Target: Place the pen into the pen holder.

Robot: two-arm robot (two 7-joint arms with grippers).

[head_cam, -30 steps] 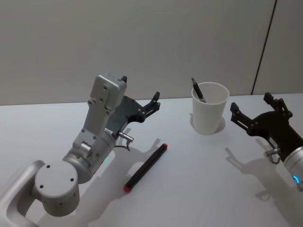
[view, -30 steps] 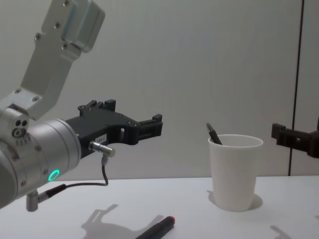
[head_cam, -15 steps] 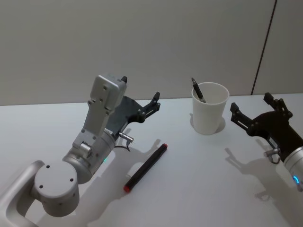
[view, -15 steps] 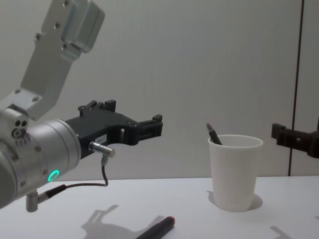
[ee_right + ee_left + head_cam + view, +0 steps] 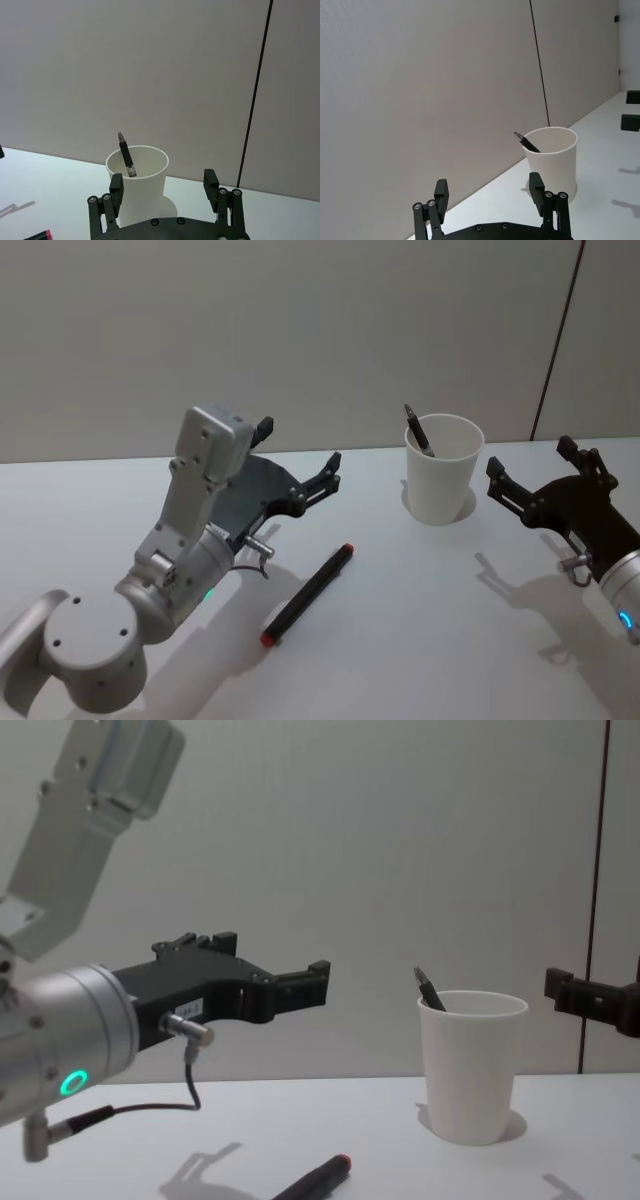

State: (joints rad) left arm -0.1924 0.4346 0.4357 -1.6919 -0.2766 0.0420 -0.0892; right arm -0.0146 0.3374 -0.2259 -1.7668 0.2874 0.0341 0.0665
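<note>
A black pen (image 5: 310, 592) with a red end lies flat on the white table, also seen in the chest view (image 5: 315, 1178); its red tip (image 5: 41, 235) shows in the right wrist view. The pen holder (image 5: 443, 483), a white paper cup (image 5: 470, 1065) (image 5: 553, 161) (image 5: 137, 190), stands upright behind it to the right. My left gripper (image 5: 300, 445) (image 5: 275, 960) (image 5: 488, 187) hovers open and empty above the table, left of the cup and behind the pen. My right gripper (image 5: 530, 458) (image 5: 163, 181) (image 5: 585, 998) hangs open and empty right of the cup.
Another dark pen (image 5: 418, 430) (image 5: 125, 156) (image 5: 526, 142) leans inside the cup against its left rim. A grey wall (image 5: 320, 330) with a dark vertical seam rises just behind the table's far edge.
My left arm has shifted left and back toward my body, and its gripper has dipped slightly. The pen, cup and right arm have not moved.
</note>
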